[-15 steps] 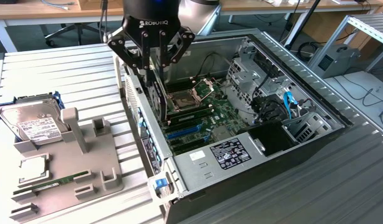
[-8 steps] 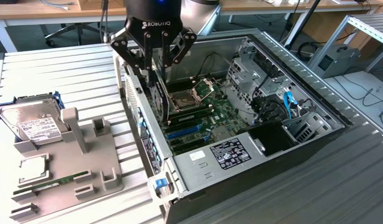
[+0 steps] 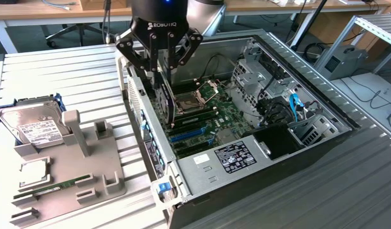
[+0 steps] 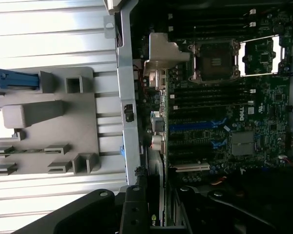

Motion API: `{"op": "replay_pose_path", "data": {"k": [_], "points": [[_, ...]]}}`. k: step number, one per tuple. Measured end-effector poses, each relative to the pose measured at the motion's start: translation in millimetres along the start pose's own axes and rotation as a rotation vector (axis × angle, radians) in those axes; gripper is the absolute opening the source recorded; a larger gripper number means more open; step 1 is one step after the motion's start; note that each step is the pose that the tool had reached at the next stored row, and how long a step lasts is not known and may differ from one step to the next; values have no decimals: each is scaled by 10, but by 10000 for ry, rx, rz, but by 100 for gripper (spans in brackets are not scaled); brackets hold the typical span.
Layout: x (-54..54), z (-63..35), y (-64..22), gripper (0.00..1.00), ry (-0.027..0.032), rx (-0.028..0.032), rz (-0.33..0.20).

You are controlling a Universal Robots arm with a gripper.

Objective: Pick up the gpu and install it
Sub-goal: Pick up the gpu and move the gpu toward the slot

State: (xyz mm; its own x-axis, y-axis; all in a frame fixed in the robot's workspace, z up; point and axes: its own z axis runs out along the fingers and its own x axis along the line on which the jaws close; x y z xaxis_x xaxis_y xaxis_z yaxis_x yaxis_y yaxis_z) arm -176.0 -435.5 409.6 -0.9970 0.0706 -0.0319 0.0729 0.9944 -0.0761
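While the jaws grip the gpu (image 3: pixel 167 102) by its upper edge, the card hangs upright, edge-down, inside the open computer case (image 3: pixel 278 191). It sits just beside the case's rear wall (image 4: pixel 124 97), leaving little room on that side. Its lower edge is over the motherboard (image 3: pixel 214 119) near the blue slots (image 4: pixel 195 126); whether it touches them cannot be told. Toward the exterior view's right, the space above the board lies open as far as the drive cage (image 3: pixel 259 76). On the bench (image 3: pixel 68 71), well apart at the exterior view's left, a grey holder (image 3: pixel 87 171) carries a hard drive (image 3: pixel 33 126) and a RAM stick (image 3: pixel 56 187).
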Motion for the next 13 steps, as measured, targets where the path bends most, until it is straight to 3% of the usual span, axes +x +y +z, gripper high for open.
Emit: {"op": "replay_pose_path", "data": {"k": [13], "points": [[-88, 43, 10, 26, 0, 0, 0]]}}
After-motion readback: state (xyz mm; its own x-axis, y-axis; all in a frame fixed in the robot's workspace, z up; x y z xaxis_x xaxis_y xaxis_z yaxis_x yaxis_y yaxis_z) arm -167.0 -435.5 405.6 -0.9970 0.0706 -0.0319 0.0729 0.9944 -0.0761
